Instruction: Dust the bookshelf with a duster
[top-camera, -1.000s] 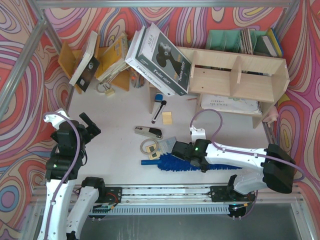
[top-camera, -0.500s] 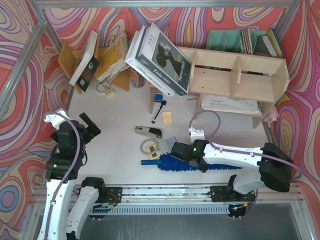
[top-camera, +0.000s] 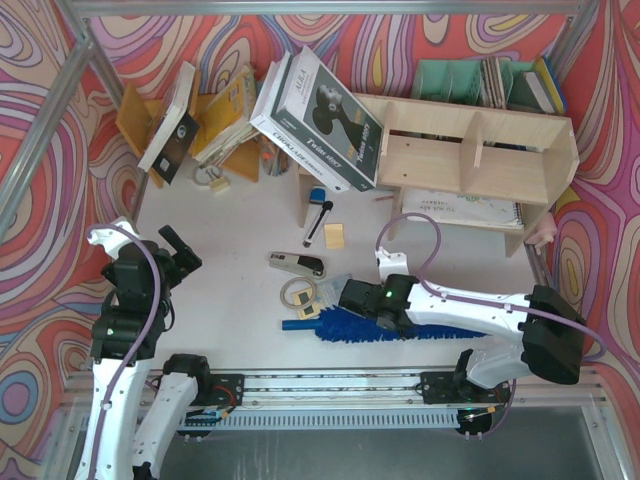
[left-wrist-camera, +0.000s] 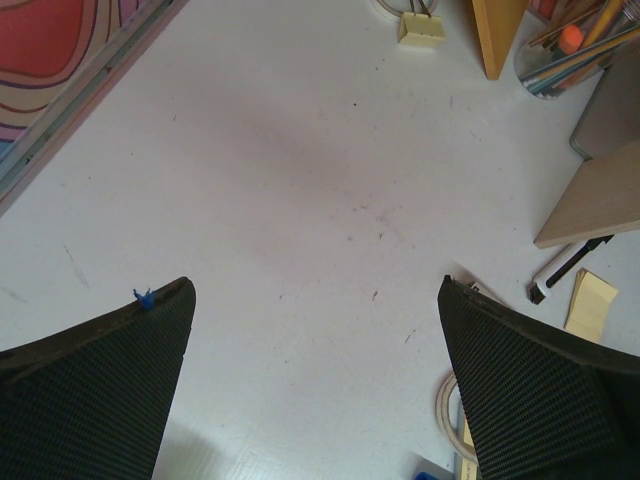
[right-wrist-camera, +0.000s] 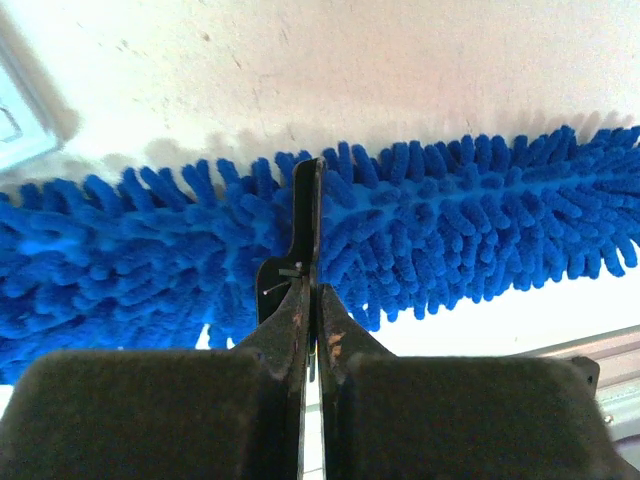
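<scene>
The duster (top-camera: 352, 326) lies flat on the white surface (top-camera: 230, 225) near its front edge, slim handle pointing left, blue fluff running right beneath the right arm (top-camera: 470, 315); it sits well apart from the bookshelf (top-camera: 440, 160), which stands at the far right of the surface with a stack of books (top-camera: 320, 115) leaning on its left end. The right arm stretches low and nearly level from its base at the lower right, wrist bent down over the fluffy head; in the wrist view the right fingers (right-wrist-camera: 298, 300) are pressed together with only a thin slit between them, tips sunk against the blue fibres (right-wrist-camera: 450, 240); whether any strands are pinched cannot be told. The left arm (top-camera: 125, 320) stands folded upright at the left edge, wrist tilted over bare surface; the left fingers (left-wrist-camera: 100, 400) are spread wide with nothing between them, a speck of blue fluff on one tip. A stapler (top-camera: 297, 264) and a yellow notepad (top-camera: 334, 235) lie between duster and bookshelf.
</scene>
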